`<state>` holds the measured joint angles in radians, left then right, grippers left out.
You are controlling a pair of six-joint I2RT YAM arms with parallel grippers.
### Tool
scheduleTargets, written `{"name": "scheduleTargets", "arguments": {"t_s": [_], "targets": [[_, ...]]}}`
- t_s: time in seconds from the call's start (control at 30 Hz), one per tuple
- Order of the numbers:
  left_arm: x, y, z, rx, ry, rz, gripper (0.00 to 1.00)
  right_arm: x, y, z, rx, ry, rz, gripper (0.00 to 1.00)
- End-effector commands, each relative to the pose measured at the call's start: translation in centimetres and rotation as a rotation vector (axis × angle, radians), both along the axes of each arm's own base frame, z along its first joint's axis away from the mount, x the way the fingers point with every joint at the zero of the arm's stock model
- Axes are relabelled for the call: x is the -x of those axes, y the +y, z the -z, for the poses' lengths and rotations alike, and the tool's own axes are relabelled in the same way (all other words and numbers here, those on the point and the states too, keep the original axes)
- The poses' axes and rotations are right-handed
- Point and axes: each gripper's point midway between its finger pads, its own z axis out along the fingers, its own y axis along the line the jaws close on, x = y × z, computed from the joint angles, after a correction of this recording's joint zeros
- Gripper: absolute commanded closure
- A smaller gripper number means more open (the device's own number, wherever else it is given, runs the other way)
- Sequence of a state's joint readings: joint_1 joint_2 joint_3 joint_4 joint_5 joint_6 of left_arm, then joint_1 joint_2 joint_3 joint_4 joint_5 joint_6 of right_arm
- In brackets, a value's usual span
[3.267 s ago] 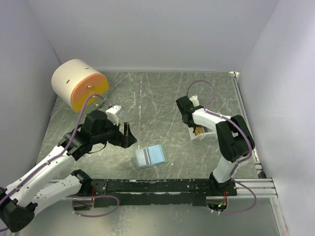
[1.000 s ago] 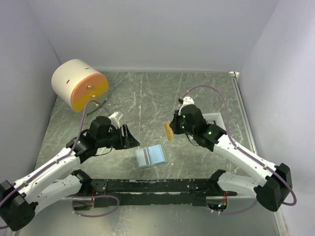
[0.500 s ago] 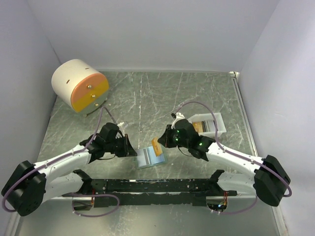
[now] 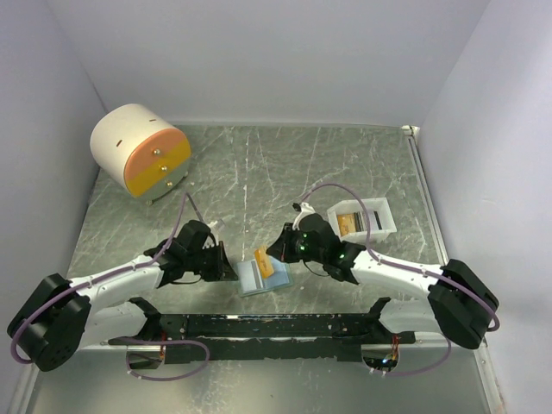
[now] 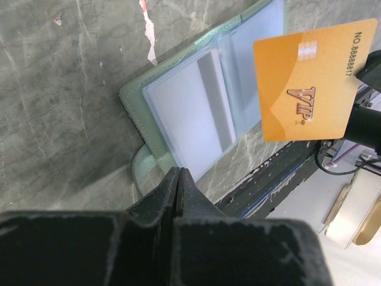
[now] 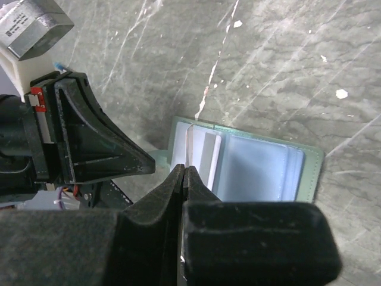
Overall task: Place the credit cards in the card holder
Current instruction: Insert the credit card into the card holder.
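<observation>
The card holder (image 4: pixel 274 278) lies open on the table, pale blue pockets up (image 5: pixel 196 107) (image 6: pixel 262 170). A pale card with a grey stripe (image 6: pixel 207 156) sits in its left pocket. My right gripper (image 4: pixel 276 255) (image 6: pixel 184 170) is shut on an orange credit card (image 4: pixel 265 265) (image 5: pixel 306 83), held upright over the holder's left half, edge-on in the right wrist view. My left gripper (image 4: pixel 228 266) (image 5: pixel 178 171) is shut at the holder's left edge, on its snap strap (image 5: pixel 143 170). More credit cards (image 4: pixel 349 222) lie in the white tray.
The white tray (image 4: pixel 388 211) stands right of the holder, behind the right arm. A round cream-and-orange drawer cabinet (image 4: pixel 141 159) sits at the back left. The black base rail (image 4: pixel 276 326) runs just in front of the holder.
My left gripper has come down to the holder's edge and shut there. The right arm has carried the orange card left, from mid-air to just over the holder.
</observation>
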<state>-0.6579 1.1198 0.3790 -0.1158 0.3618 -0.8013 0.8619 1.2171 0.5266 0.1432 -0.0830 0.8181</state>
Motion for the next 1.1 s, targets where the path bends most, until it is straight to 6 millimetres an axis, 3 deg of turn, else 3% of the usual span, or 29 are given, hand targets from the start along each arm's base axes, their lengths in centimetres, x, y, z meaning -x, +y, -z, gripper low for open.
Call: {"name": "scheduleTargets", "arguments": {"t_s": [0.0,1.07], "targets": [[-0.5,0.0,0.3,0.0,-0.031,-0.004,0.93,0.3,1.0,-0.2,-0.05,0.002,-0.007,1.0],[0.1,1.2,2.2,-0.057,-0.017,-0.012,0.93,0.5,-0.1,3.6,-0.015,0.047,0.071,1.0]]}}
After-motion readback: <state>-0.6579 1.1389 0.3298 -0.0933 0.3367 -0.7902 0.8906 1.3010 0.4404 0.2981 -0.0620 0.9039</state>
